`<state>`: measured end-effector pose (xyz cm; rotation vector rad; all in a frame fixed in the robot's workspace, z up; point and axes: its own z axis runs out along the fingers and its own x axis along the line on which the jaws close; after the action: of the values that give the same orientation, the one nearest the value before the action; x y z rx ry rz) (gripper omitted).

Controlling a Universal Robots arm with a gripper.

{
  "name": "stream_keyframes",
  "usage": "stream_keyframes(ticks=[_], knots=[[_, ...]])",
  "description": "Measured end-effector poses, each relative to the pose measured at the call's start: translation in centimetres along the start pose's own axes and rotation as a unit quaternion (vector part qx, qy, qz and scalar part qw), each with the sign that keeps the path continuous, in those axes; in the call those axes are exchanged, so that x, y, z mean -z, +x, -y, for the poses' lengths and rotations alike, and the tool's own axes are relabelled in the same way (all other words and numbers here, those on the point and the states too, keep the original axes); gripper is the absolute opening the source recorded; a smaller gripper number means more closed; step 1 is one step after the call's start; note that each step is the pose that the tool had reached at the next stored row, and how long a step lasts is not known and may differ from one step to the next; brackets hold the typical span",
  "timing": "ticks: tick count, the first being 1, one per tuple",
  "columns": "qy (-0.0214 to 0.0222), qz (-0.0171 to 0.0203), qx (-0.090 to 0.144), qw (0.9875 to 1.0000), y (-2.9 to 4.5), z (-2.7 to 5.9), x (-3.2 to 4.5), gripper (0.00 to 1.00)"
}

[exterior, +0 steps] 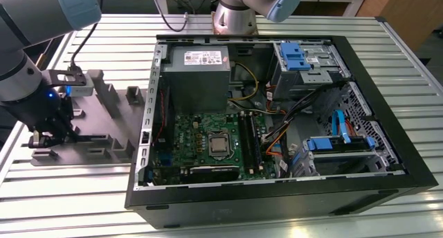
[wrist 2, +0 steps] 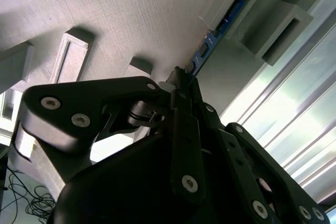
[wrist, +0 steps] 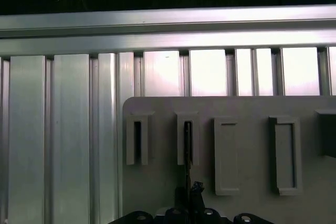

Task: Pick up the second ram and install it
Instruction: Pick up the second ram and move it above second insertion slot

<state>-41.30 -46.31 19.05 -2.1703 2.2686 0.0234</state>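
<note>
1. The jaws are pinching shut on the second ram, which is standing edgewise in a grey fixture block.
2. It is looking light, stiff and fragile, so gripping its flat faces seems safest.

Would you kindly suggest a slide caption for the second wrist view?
Fingers closed on the second ram, seated in the grey fixture slot.
</note>
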Motion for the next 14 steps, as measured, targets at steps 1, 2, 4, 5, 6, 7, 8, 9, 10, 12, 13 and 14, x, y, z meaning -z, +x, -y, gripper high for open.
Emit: stream_keyframes(ticks=[1,2,4,5,6,7,8,9,10,12,13,14], knots=[[0.0000,0.0000,0.000,1.0000,0.00,0.00,0.09,0.14],[0.0000,0.0000,0.000,1.0000,0.00,0.00,0.18,0.14],[0.0000,-0.0002,0.000,1.0000,0.00,0.00,0.30,0.14],[0.0000,-0.0004,0.000,1.0000,0.00,0.00,0.36,0.14],[0.0000,-0.0005,0.000,1.0000,0.00,0.00,0.43,0.14],[0.0000,-0.0005,0.000,1.0000,0.00,0.00,0.50,0.14],[0.0000,-0.0006,0.000,1.0000,0.00,0.00,0.58,0.14],[0.0000,-0.0006,0.000,1.0000,-0.01,0.00,0.63,0.14],[0.0000,-0.0006,0.000,1.0000,-0.01,-0.01,0.71,0.14],[0.0000,-0.0006,0.000,1.0000,-0.01,-0.01,0.91,0.14],[0.0001,-0.0005,0.000,1.0000,-0.01,-0.01,0.94,0.14],[0.0001,-0.0005,0.000,1.0000,-0.01,-0.01,0.93,0.14]])
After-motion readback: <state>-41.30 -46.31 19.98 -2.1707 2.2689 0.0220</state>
